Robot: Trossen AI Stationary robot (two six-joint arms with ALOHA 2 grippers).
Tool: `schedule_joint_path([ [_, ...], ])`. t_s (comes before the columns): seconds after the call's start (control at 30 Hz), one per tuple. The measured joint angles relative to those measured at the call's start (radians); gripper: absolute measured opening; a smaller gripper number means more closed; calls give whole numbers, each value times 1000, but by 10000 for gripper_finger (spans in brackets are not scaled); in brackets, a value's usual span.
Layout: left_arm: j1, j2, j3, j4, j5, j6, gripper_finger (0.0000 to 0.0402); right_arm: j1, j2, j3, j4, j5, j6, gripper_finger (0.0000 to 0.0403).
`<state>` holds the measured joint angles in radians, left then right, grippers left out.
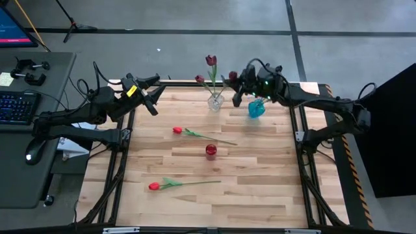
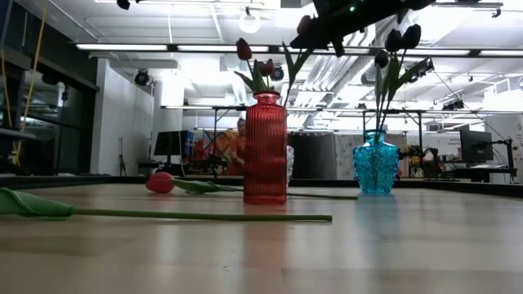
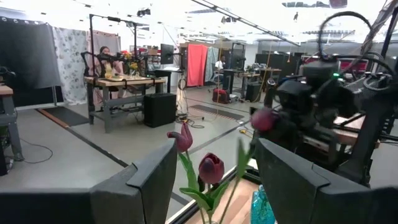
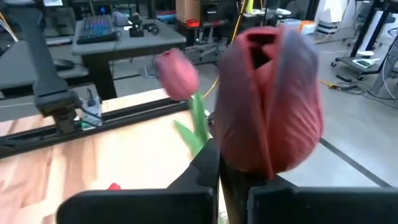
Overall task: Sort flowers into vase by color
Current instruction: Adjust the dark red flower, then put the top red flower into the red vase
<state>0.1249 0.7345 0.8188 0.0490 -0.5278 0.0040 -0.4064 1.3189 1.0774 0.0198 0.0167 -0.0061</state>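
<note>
My right gripper (image 4: 219,180) is shut on a dark maroon tulip (image 1: 233,76) and hovers at the far side of the table, between the clear vase (image 1: 216,101) and the blue vase (image 1: 256,108). The clear vase holds maroon tulips (image 1: 211,60). In the low view the blue vase (image 2: 376,167) holds near-black tulips (image 2: 400,39). The red vase (image 1: 210,150) stands mid-table. Two red tulips (image 1: 177,130) (image 1: 154,186) lie flat on the wood. My left gripper (image 3: 214,152) is open, waiting high at the far left (image 1: 155,107). My right gripper pinches the maroon tulip between its two fingers just under the head (image 4: 264,165). The fingers hide the stem at the place of contact. The head (image 4: 273,93) stands up right past the fingertips. The flower is lifted clear of the table.
The three vases stand within the far half of the table; the clear vase is directly behind the red one in the low view. The near half of the table (image 1: 260,201) holds only one lying tulip. A desk with a keyboard (image 1: 16,107) stands off the left edge.
</note>
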Motion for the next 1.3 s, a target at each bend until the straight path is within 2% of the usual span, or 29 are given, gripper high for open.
schedule_joint_path([
  [0.23,0,0,0,0,0,0,207,-79,162,119,6,-130,-21,0],
  [0.53,0,0,0,0,0,0,207,-76,347,280,-2,-281,-18,0],
  [0.83,0,0,0,9,0,0,207,-109,294,376,-111,-286,-67,0],
  [1.13,0,0,0,32,0,0,207,-130,207,416,-115,-286,-80,0],
  [1.3,0,0,0,31,0,0,207,-101,165,417,-185,-305,-1,11],
])
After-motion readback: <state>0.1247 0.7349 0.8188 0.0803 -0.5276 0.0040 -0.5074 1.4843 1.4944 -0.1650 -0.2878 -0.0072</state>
